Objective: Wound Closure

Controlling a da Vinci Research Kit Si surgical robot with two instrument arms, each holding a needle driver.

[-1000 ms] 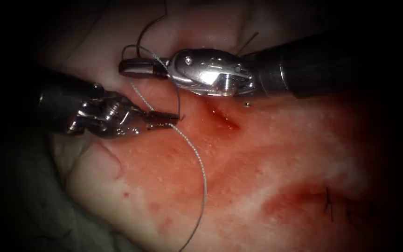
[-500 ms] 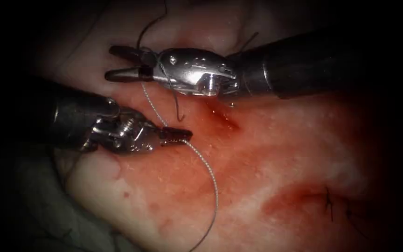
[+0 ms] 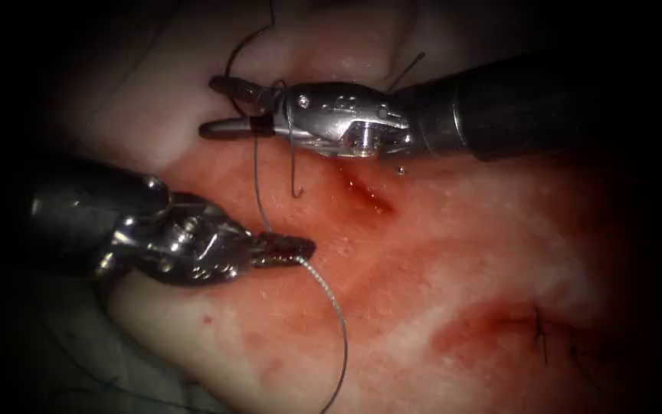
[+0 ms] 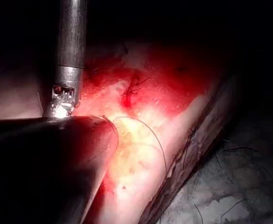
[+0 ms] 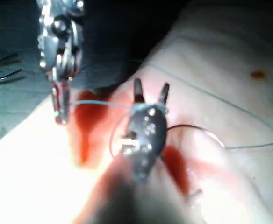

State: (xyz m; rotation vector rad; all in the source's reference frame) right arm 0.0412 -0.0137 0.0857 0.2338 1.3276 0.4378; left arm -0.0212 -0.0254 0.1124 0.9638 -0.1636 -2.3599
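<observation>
My left tool (image 3: 285, 249) grips the thread (image 3: 258, 184) left of the cut (image 3: 365, 192); my right tool (image 3: 227, 107) gapes, thread seemingly wrapped around it, holding nothing.

No text, label, brand, number or sign can be read in any of the pictures.
</observation>
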